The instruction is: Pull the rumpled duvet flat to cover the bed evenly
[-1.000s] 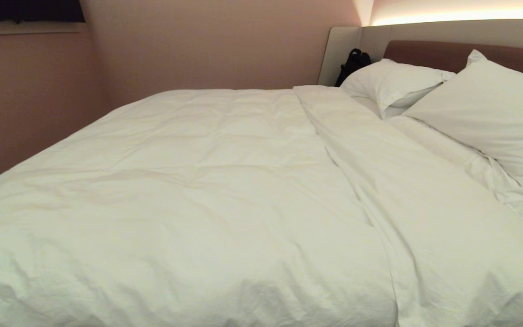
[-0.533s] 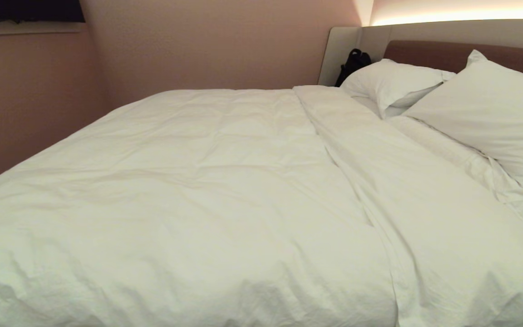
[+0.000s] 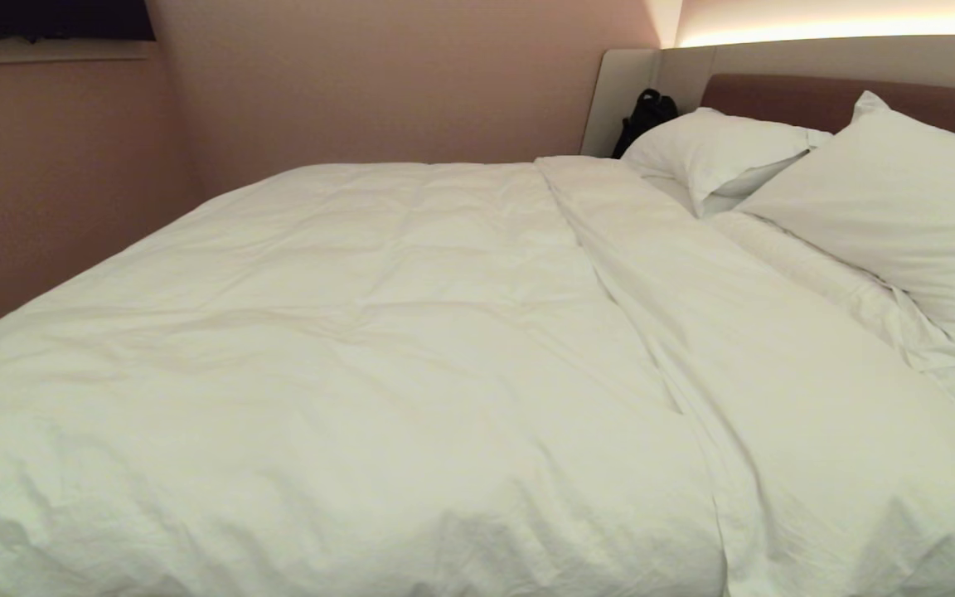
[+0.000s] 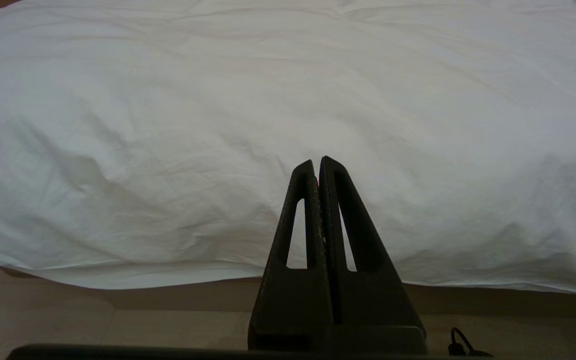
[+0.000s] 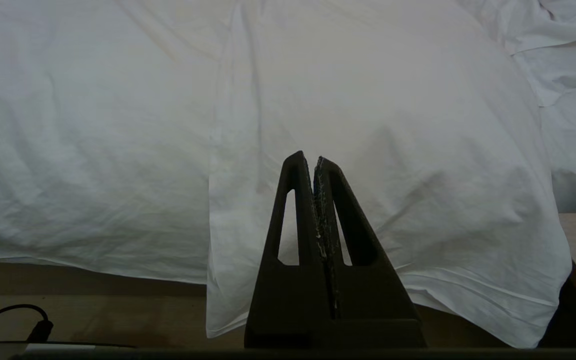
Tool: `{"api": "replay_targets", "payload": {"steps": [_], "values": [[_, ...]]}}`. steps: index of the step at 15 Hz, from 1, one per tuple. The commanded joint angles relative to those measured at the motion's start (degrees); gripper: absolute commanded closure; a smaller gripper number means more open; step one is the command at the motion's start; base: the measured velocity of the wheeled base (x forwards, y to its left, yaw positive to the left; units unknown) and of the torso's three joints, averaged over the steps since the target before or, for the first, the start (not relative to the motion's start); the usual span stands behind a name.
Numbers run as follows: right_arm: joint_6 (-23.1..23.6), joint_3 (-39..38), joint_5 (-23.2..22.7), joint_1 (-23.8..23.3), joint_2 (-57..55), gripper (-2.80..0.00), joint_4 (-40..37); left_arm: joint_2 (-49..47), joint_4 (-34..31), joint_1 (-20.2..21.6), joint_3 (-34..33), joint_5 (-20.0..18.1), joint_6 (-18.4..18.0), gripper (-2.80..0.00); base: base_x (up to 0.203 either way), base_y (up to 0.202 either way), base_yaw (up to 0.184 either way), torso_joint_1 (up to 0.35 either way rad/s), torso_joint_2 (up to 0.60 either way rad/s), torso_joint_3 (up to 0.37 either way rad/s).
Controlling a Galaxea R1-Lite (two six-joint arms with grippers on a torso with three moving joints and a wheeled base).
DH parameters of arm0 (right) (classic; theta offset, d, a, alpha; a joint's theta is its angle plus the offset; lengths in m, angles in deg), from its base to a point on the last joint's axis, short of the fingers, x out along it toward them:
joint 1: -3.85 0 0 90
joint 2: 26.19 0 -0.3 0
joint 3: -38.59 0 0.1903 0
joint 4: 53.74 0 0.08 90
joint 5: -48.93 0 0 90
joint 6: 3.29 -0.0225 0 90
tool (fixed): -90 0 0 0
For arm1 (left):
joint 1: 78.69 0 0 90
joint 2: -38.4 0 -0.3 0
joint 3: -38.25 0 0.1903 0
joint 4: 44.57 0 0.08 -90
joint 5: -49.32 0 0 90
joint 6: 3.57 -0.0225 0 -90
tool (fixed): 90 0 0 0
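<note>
The puffy white duvet (image 3: 345, 332) lies spread over the bed (image 3: 660, 70), with its top band folded back (image 3: 759, 373) below the pillows. Its near edge hangs over the bedside (image 4: 168, 150) and drapes lower at the folded band (image 5: 393, 175). Neither arm shows in the head view. My left gripper (image 4: 316, 162) is shut and empty, held low in front of the hanging edge. My right gripper (image 5: 310, 160) is also shut and empty, in front of the folded band.
Two white pillows (image 3: 718, 149) (image 3: 900, 207) lean on the brown and grey headboard (image 3: 776, 95). A black bag (image 3: 646, 116) sits in the far corner. A pink wall (image 3: 55, 182) runs along the bed's left. Floor (image 4: 118, 325) and a black cable (image 5: 18, 315) lie below.
</note>
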Motion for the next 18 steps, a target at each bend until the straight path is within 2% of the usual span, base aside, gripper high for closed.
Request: {"api": "replay_targets", "payload": {"steps": [1, 18], "values": [[-0.2, -0.1, -0.2, 0.0, 0.1, 0.0, 0.0, 0.0, 0.0, 0.0, 0.0, 0.0, 0.0, 0.0, 0.0, 0.0, 0.0, 0.0, 0.0, 0.0], [-1.2, -0.2, -0.3, 0.0, 0.1, 0.0, 0.2, 0.0, -0.1, 0.0, 0.0, 0.1, 0.1, 0.0, 0.0, 0.0, 0.0, 0.0, 0.0, 0.0]]}}
